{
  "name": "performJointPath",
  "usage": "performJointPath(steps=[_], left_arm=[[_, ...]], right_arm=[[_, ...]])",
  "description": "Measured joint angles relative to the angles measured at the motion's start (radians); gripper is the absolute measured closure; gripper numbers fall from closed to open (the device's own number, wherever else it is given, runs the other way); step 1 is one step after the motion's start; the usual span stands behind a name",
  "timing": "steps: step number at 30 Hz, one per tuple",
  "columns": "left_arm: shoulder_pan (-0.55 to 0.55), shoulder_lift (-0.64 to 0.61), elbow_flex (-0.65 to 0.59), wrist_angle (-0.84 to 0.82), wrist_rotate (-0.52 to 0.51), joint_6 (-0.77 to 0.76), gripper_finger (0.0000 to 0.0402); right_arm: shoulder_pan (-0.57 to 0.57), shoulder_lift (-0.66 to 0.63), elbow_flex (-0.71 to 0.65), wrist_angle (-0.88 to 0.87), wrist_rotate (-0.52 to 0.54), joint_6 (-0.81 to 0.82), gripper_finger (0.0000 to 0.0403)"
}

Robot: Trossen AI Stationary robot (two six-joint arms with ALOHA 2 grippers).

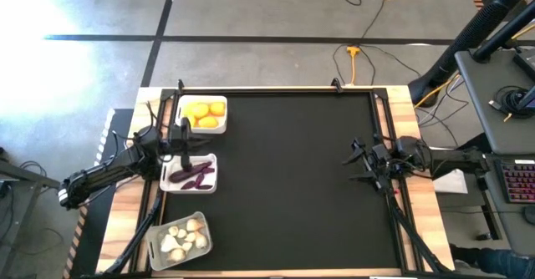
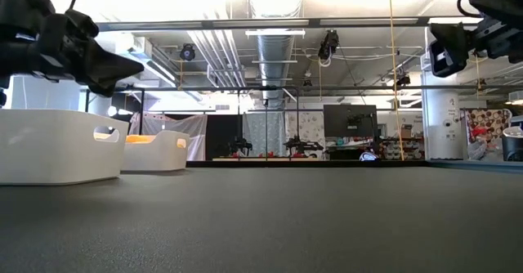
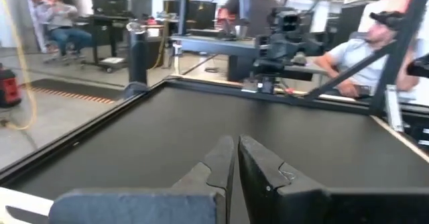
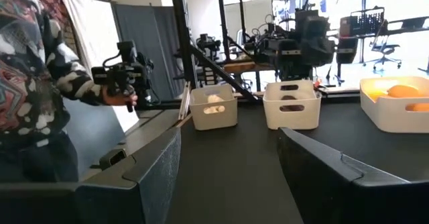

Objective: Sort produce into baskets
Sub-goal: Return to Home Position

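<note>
Three baskets stand in a row along the table's left side. The far white one (image 1: 204, 114) holds yellow-orange fruits (image 4: 402, 91). The middle white one (image 1: 191, 175) holds dark purple pieces (image 1: 194, 175). The near translucent one (image 1: 179, 238) holds white bulbs (image 4: 214, 99). My left gripper (image 3: 236, 147) is shut and empty, held level above the middle basket's far rim (image 1: 188, 149) and pointing across the table. My right gripper (image 4: 228, 150) stands open and empty at the table's right side (image 1: 357, 164), facing the baskets.
A black mat (image 1: 284, 179) covers the table between the arms, inside a wooden border (image 1: 422, 220). A person holding a camera rig (image 4: 124, 76) stands beyond the table's near-left corner. People sit behind the right arm (image 3: 348, 56).
</note>
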Motion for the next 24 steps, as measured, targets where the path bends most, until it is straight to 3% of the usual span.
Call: performJointPath(steps=[12, 17, 20, 24], left_arm=[[-0.019, 0.020, 0.000, -0.003, -0.061, -0.028, 0.0394], [-0.106, 0.031, 0.000, 0.014, -0.122, -0.044, 0.0394], [-0.183, 0.035, 0.000, 0.015, -0.218, -0.016, 0.0394], [-0.249, 0.036, 0.000, 0.008, -0.353, 0.035, 0.0394]], right_arm=[[0.000, 0.001, 0.000, 0.000, 0.012, 0.012, 0.0165], [0.000, 0.013, 0.000, -0.002, 0.176, 0.010, 0.0165], [0.000, 0.014, 0.000, -0.003, 0.274, 0.012, 0.0165], [0.000, 0.014, 0.000, -0.002, 0.314, 0.012, 0.0165]])
